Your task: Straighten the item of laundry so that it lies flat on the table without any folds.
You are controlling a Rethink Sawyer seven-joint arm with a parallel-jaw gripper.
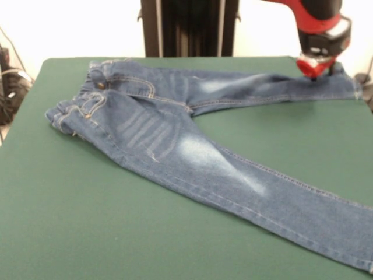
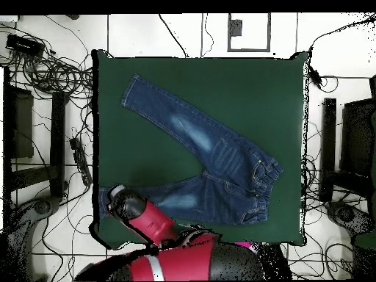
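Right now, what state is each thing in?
jeans: spread on the table, legs splayed apart, waistband rumpled.
gripper: down at the far leg's hem end; jaws hidden.
table: green top, carrying the jeans.

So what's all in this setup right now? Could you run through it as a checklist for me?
Surface: dark green table, bare around the jeans.
Job's things: small blue jeans lie face up with legs spread apart in a V; the waistband end looks bunched. One leg runs off the front view's lower right edge.
Clutter: nothing seen on the table.
Gripper: red and black gripper is low over the hem end of the far leg; whether it is open or shut cannot be told.
Cables: tangled black cables lie on the floor beside the table in the overhead view.
Surroundings: pale tiled floor, dark equipment at both sides.
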